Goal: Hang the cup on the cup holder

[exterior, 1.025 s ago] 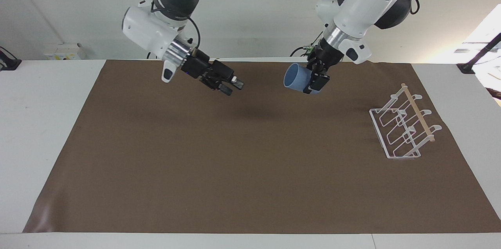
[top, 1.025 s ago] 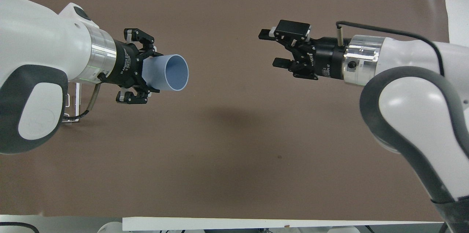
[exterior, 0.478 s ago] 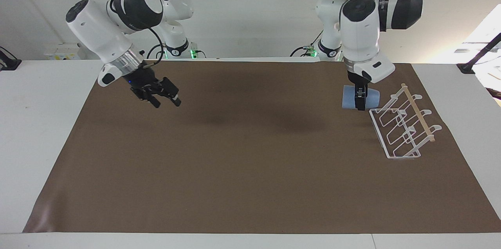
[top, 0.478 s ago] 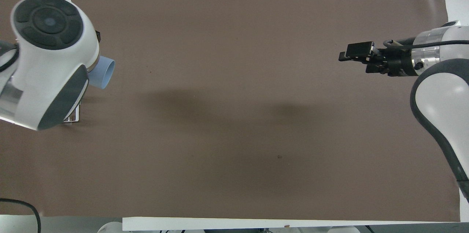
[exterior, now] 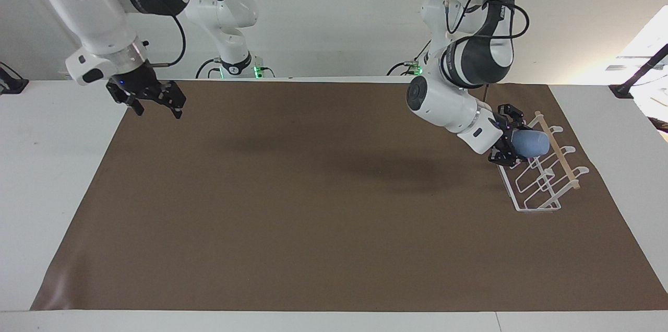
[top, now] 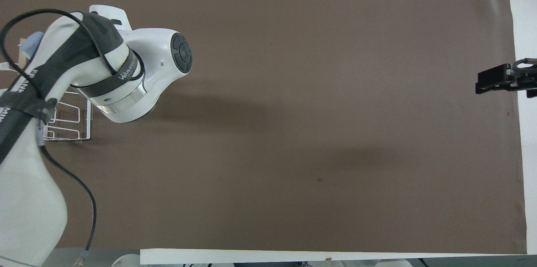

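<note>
The cup, a small light blue tumbler, lies on its side in my left gripper, which is shut on it. It hangs over the cup holder, a white wire rack with slanted prongs and a wooden rod, at the rack's end farther from the robots. I cannot tell whether the cup touches a prong. From overhead the left arm hides the gripper, and only a sliver of the cup and part of the cup holder show. My right gripper hangs open and empty over the mat's corner at the right arm's end.
A brown mat covers most of the white table. The rack stands near the mat's edge at the left arm's end. In the overhead view the right gripper sits at the mat's border.
The left arm has swung the cup from over the mat's middle to over the rack, turning it around. The right arm has drawn back toward its own end of the table.
</note>
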You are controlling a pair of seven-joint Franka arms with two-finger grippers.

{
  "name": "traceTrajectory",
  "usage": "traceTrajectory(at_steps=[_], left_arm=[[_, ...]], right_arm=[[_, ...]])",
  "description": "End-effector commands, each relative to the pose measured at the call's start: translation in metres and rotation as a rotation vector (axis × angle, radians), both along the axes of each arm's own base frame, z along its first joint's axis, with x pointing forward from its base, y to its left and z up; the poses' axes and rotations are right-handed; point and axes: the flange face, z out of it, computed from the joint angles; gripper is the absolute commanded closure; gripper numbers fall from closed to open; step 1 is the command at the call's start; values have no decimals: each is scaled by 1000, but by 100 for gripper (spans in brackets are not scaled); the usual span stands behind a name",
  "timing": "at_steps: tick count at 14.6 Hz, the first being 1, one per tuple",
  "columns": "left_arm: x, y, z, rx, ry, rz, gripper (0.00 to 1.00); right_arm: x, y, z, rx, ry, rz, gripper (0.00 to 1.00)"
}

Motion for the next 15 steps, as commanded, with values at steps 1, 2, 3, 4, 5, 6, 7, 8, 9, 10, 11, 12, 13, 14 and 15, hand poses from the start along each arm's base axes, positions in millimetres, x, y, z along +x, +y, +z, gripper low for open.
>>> traceTrajectory(at_steps=[1, 2, 3, 4, 5, 6, 7, 8, 9, 10, 11, 12, 13, 14, 15], left_arm=[[11, 10, -11, 135, -94, 14, 100], [15, 13, -20, 164, -138, 11, 100], [17, 13, -22, 167, -169, 10, 100], [18, 15, -23, 165, -188, 14, 100], [19, 25, -25, 166, -202, 30, 100], [18, 30, -30, 171, -207, 35, 100], [18, 33, -32, 177, -212, 34, 100], [15, 41, -39, 180, -208, 38, 100], [15, 43, -40, 178, -215, 38, 100], [17, 52, -40, 187, -216, 45, 100], [19, 55, -40, 189, -223, 41, 100], [19, 56, -44, 182, -229, 37, 100], [18, 62, -51, 186, -229, 41, 100], [19, 68, -56, 189, -227, 50, 100], [19, 69, -57, 192, -227, 49, 100]], right_arm=[[-2, -8, 15, -25, 34, 24, 1], [-2, -6, 13, -22, 37, 32, 1], [-2, 0, 10, -21, 37, 42, 1], [-1, 4, 8, -23, 28, 51, 1], [-1, 6, 5, -21, 21, 62, 1], [-5, 7, -2, -6, 36, 89, 1], [-10, 9, -8, -1, 45, 120, 1], [-10, 10, -9, -2, 36, 127, 1], [-8, 12, -8, -4, 37, 133, 1], [-9, 12, -9, -1, 42, 139, 1], [-9, 12, -9, -2, 41, 154, 1], [-9, 11, -8, 1, 44, 166, 1], [-10, 10, -9, 3, 54, 164, 1], [-12, 11, -8, 5, 63, 163, 1], [-12, 10, -9, 6, 66, 163, 1]])
